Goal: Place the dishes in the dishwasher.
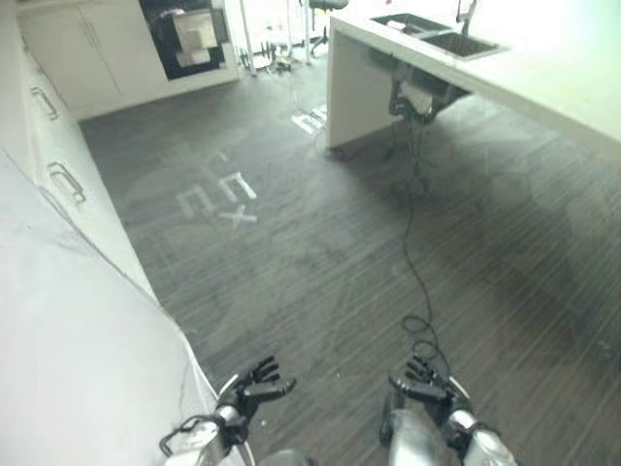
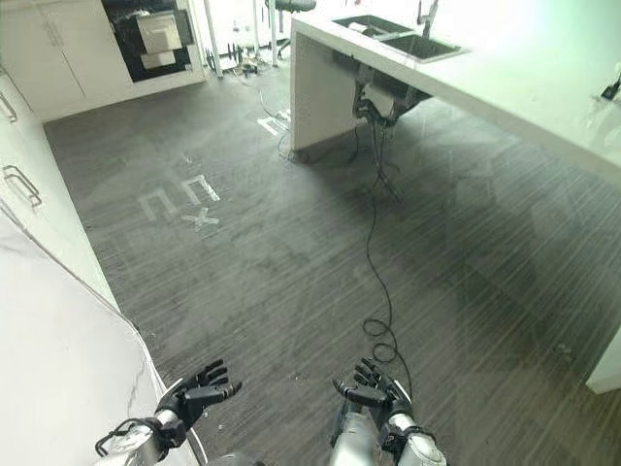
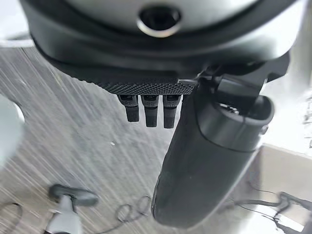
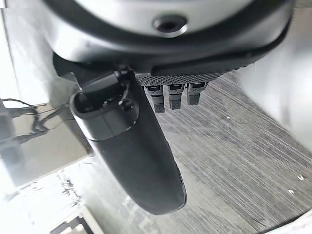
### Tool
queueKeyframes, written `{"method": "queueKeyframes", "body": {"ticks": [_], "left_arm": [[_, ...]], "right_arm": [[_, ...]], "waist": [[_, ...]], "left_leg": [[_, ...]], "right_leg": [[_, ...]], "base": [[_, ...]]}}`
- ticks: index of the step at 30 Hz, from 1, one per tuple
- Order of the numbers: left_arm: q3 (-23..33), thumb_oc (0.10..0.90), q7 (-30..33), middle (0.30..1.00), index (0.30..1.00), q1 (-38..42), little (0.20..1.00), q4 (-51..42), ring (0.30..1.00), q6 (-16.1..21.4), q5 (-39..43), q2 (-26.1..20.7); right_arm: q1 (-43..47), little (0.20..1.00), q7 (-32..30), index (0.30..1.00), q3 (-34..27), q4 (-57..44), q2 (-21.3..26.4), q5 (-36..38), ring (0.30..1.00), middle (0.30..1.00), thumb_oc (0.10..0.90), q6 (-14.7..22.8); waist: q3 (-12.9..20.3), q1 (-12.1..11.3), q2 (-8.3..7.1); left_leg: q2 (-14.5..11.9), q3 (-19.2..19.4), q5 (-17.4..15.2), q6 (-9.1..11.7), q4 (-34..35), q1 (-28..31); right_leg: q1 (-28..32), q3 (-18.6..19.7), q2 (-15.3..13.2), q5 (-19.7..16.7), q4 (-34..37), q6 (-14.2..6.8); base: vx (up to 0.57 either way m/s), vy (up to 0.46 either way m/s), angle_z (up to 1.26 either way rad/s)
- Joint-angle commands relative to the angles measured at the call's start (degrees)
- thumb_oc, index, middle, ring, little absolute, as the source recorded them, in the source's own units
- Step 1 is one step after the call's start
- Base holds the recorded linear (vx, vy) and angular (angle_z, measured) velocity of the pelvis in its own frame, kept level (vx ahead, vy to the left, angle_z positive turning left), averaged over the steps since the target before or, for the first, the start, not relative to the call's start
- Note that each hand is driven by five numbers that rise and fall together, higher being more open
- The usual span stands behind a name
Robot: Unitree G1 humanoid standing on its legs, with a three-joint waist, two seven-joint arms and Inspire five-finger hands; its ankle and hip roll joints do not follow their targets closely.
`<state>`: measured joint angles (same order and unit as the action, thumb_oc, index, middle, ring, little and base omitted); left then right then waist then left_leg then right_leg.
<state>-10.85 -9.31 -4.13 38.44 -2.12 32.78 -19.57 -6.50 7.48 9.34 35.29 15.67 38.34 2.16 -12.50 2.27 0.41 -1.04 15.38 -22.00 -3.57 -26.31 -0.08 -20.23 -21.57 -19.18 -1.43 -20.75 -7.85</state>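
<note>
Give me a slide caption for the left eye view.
Both hands, left and right, open and empty above dark floor; sink far ahead.

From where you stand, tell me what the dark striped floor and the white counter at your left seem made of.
The dark striped floor looks like grey wood-grain plank or vinyl: fine parallel lines, matte with a faint sheen. The white counter looks like polished marble or an imitation of it: thin grey veins on a smooth pale surface.

Floor point(image 1: 320, 262) dark grey, fine stripes; pale tape marks point(image 1: 218, 199) at 11 o'clock. Counter point(image 1: 543, 68) at 1 o'clock white, sink point(image 1: 441, 34) black. Cupboards point(image 1: 87, 49) at 10 o'clock cream. Worktop point(image 2: 49, 359) at 8 o'clock white, grey-veined.
</note>
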Motion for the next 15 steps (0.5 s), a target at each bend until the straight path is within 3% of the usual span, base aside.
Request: {"method": "queueKeyframes", "body": {"ticks": [1,3,5,8,10,12,13,15], "left_arm": [[-0.5,0.800,-0.7,0.900,0.900,3.7,0.900,-5.9,0.900,5.0,-1.7,-2.3],[-0.5,0.800,0.0,0.900,0.900,3.2,0.900,-5.7,0.900,5.6,-2.6,-1.7],[-0.4,0.800,0.8,0.900,0.900,2.7,0.900,-5.6,0.900,5.8,-2.9,-1.1],[0.3,0.800,0.4,0.900,0.900,2.3,0.900,-4.3,0.900,7.0,-2.6,0.1],[0.5,0.800,0.0,0.900,0.900,2.4,0.900,-3.6,0.900,7.3,-2.8,0.3],[1.0,0.800,-0.6,0.900,0.900,2.7,0.900,-3.2,0.900,6.7,-2.9,0.4],[1.1,0.800,-0.8,0.900,0.900,2.9,0.900,-3.1,0.900,6.4,-3.2,0.5],[0.7,0.800,-0.4,0.900,0.900,2.9,0.900,-3.3,0.900,6.4,-3.1,0.5]], "right_arm": [[4.5,0.900,1.6,0.900,-0.6,-3.1,1.3,2.1,0.900,0.900,0.800,6.2],[4.7,0.900,2.1,0.900,-0.7,-2.9,2.1,1.5,0.900,0.900,0.800,6.0],[4.9,0.900,2.8,0.900,-0.9,-2.8,3.0,0.7,0.900,0.900,0.800,5.6],[5.7,0.900,5.1,0.900,-1.2,-2.6,5.0,-1.1,0.900,0.900,0.800,5.7],[5.9,0.900,5.5,0.900,-1.6,-2.6,5.9,-2.0,0.900,0.900,0.800,5.8],[6.0,0.900,5.8,0.900,-2.3,-2.1,6.6,-2.0,0.900,0.900,0.800,5.7],[6.1,0.900,6.0,0.900,-2.7,-1.8,6.9,-1.7,0.900,0.900,0.800,5.8],[6.5,0.900,6.3,0.900,-2.5,-0.7,6.9,-1.2,0.900,0.900,0.800,6.4]], "waist": [[2.6,-0.5,-0.42],[3.0,-0.5,-0.84],[3.4,-0.6,-1.26],[3.9,-0.8,-1.50],[3.7,-1.0,-2.15],[3.0,-1.1,-2.82],[2.3,-1.3,-3.02],[1.5,-2.2,-2.86]], "left_leg": [[-0.7,3.5,4.9,2.4,9.1,5.3],[0.3,3.3,6.3,3.5,9.1,6.6],[0.6,3.2,10.4,5.3,7.7,7.5],[-2.0,3.6,17.4,9.4,-7.3,4.3],[-3.1,3.6,19.7,10.5,-17.4,0.3],[-6.5,4.1,20.6,10.6,-26.3,-5.4],[-7.5,3.9,20.3,9.9,-26.3,-8.2],[-6.2,3.5,19.6,8.5,-20.7,-10.3]], "right_leg": [[9.8,0.6,3.9,0.6,3.6,-2.4],[11.4,1.8,6.0,3.5,3.6,-0.7],[12.8,2.6,7.3,5.7,3.6,1.0],[14.8,1.8,8.5,9.7,3.6,4.7],[15.8,1.6,8.8,11.2,3.6,6.4],[17.3,1.4,9.4,12.6,3.6,8.0],[18.2,1.9,10.0,13.0,3.6,8.1],[19.3,3.6,10.9,13.2,3.6,7.5]], "base": [[0.41,-0.186,-0.12],[0.40,-0.153,0.05],[0.33,-0.126,-0.12],[0.28,-0.141,-0.38],[0.25,-0.170,-0.39],[0.22,-0.144,-0.15],[0.20,-0.049,0.07],[0.25,0.043,0.10]]}}
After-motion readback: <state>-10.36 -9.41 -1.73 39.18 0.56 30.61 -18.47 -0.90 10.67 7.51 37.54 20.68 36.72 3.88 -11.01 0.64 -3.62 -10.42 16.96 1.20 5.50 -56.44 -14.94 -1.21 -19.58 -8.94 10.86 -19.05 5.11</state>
